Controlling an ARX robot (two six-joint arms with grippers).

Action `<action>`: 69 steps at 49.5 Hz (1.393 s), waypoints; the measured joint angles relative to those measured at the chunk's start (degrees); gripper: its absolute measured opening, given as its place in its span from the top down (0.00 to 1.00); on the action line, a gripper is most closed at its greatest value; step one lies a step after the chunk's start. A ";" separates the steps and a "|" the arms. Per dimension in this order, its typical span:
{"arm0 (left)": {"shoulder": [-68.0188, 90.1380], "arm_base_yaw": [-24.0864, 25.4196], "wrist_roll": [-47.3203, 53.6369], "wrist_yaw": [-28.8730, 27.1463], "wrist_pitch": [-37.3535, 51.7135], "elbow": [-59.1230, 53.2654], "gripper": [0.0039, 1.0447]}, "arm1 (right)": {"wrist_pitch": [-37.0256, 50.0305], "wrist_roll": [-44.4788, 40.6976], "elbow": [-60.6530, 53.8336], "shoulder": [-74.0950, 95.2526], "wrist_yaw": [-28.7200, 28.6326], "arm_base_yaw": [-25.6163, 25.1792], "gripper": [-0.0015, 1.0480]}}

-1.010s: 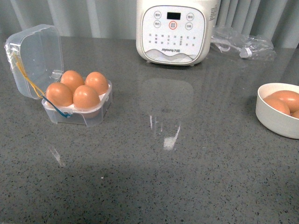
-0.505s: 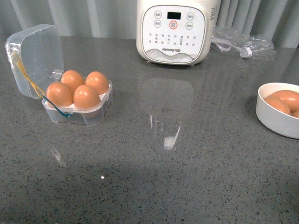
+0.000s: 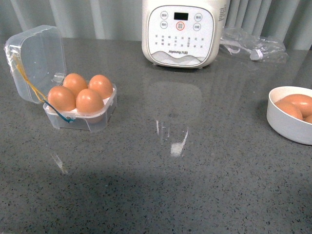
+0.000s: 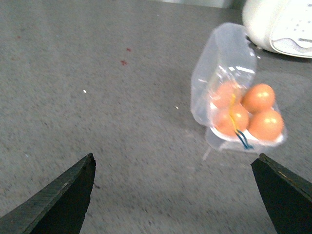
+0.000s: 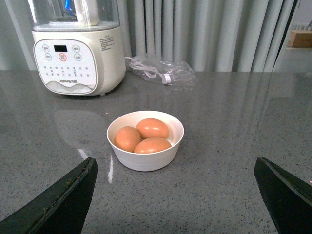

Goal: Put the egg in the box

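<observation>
White appliance (image 3: 179, 31) is set at the counter's (image 3: 195, 185) far edge; crumpled clear bag (image 3: 251, 46) lies beside it; white bowl (image 3: 287, 127) is placed well apart.

Open clear box (image 3: 91, 123) holds four brown eggs (image 3: 89, 101).

Box (image 3: 92, 124) sits on the counter (image 3: 195, 185) at left, its lid (image 3: 36, 61) open and standing at its far-left side, 4 eggs (image 3: 89, 101) in its slots. Bowl (image 3: 287, 127) at the right edge, well apart, holds 3 eggs (image 5: 152, 128). Appliance (image 3: 181, 31) at back centre; plastic bag (image 3: 251, 46) just right of it, behind the bowl.
</observation>
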 joint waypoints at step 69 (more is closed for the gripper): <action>40.52 -5.38 -1.40 2.75 16.55 20.50 0.06 | 0.00 0.00 0.00 0.00 0.00 0.00 0.07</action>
